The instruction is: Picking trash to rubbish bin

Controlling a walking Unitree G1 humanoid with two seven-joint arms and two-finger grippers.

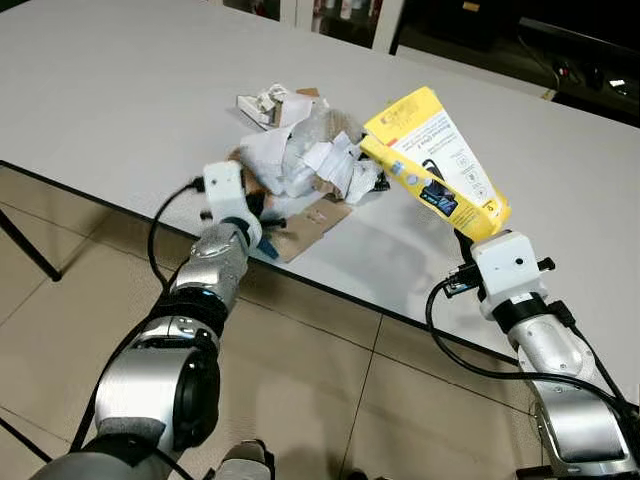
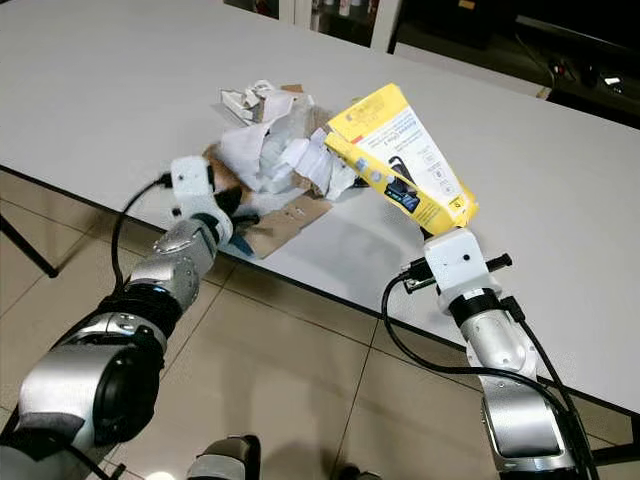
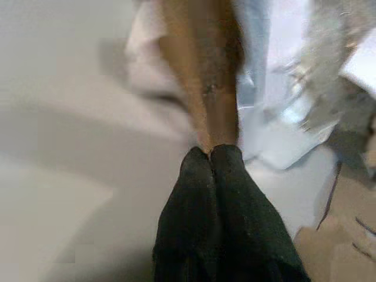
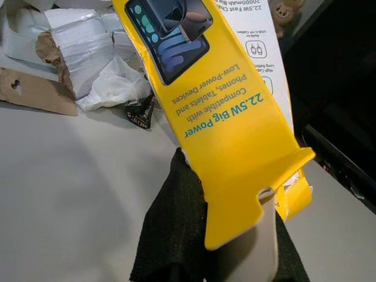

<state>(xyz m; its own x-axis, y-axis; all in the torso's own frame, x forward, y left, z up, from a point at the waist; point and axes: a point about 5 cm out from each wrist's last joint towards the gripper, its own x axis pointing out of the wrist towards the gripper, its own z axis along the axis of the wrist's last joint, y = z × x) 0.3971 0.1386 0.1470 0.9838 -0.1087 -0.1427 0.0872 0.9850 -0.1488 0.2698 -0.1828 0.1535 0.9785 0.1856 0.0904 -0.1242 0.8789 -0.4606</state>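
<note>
Lifted clear of the tabletop (image 1: 120, 110) by the right gripper (image 4: 226, 235), jaws clamped on its lower end, presumably for carrying binward: yellow box (image 1: 435, 165) reading "22.5W Big Power", "Compatible with Phones, Tablets and Low-Power Devices"; meanwhile left gripper (image 3: 210, 155), jaws pinched on brown cardboard (image 3: 202, 70) at the trash pile (image 1: 300, 150).

head eyes – high, angled down at table (image 1: 120, 90) edge | wrist views – close, along fingers | shared: trash pile (image 1: 300, 160)

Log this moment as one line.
left pincer: shut on brown cardboard strip | right pincer: shut on yellow cardboard box | grey table
</note>
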